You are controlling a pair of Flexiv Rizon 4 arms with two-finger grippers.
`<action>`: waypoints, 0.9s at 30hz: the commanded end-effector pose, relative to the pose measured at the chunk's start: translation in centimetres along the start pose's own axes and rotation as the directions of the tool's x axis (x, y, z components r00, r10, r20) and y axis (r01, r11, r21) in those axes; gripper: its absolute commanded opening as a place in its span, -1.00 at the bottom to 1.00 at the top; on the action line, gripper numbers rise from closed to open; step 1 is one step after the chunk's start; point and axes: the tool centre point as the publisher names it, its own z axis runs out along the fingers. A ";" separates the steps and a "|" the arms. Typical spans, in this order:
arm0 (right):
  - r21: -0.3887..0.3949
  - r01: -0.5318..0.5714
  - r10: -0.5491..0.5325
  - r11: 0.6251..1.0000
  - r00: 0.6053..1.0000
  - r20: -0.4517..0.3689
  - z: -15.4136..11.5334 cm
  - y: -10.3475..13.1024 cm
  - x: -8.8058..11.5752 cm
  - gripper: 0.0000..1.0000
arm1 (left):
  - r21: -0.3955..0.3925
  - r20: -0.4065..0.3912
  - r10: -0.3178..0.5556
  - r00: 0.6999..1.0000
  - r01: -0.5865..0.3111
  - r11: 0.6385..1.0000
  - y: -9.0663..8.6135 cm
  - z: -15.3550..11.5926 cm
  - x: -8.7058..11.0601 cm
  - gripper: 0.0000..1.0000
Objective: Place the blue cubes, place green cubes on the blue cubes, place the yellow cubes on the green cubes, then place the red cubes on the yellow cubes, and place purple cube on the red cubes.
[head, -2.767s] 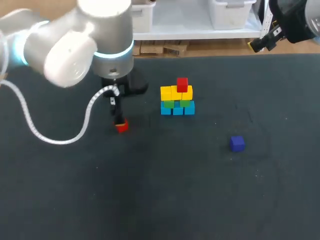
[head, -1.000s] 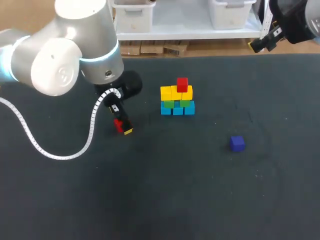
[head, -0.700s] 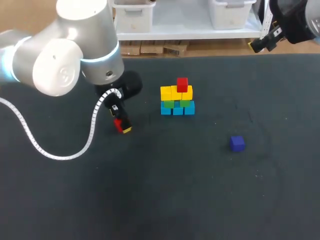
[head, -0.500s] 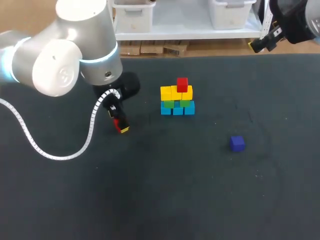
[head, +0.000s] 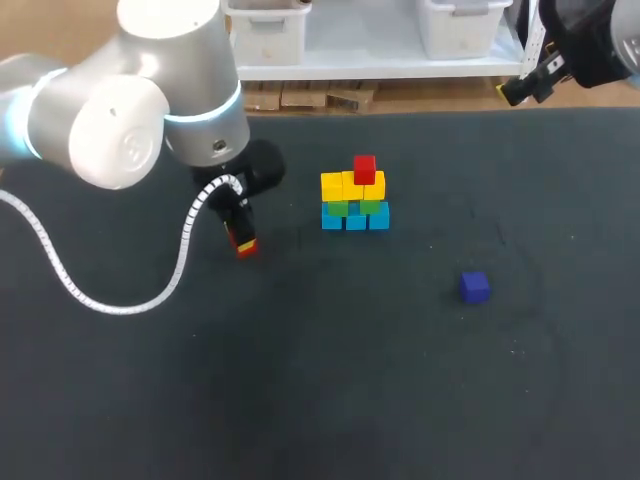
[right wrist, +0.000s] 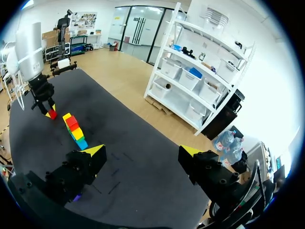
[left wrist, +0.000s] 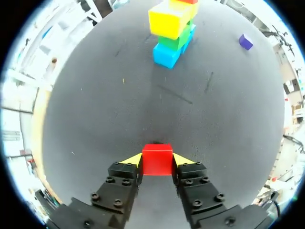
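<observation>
A loose red cube (head: 245, 243) (left wrist: 157, 160) lies on the dark table left of the stack, and my left gripper (head: 242, 238) (left wrist: 157, 161) is shut on it, one yellow tip against each side. The stack (head: 354, 196) (left wrist: 172, 29) has blue cubes at the bottom, then green, then yellow, with one red cube (head: 365, 168) on top. A purple cube (head: 474, 287) (left wrist: 246, 42) sits alone to the right. My right gripper (right wrist: 142, 151) stands open, high at the far right corner (head: 522, 88), away from all cubes. The stack (right wrist: 75, 131) also shows small in the right wrist view.
My left arm's white cable (head: 120, 300) loops over the table's left part. The table's far edge (head: 420, 112) runs just behind the stack.
My left gripper's fingers have closed in on the loose red cube, and the wrist has turned slightly. The stack, the purple cube and the right arm have not moved.
</observation>
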 end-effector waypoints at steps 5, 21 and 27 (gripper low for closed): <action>0.009 -0.001 0.001 1.000 1.000 0.005 0.0 0.2 0.1 1.00 | -0.072 0.045 0.208 0.977 -0.204 0.976 0.1 -6.8 -2.5 -1.00; 0.009 -0.001 0.001 1.000 1.000 0.005 0.0 0.2 0.1 1.00 | -0.068 0.008 0.439 0.898 -0.438 0.897 2.5 -7.9 -8.7 -1.00; 0.009 -0.001 0.001 1.000 1.000 0.005 0.0 0.2 0.1 1.00 | -0.048 0.015 0.458 0.889 -0.457 0.888 3.4 -8.2 -10.9 -1.00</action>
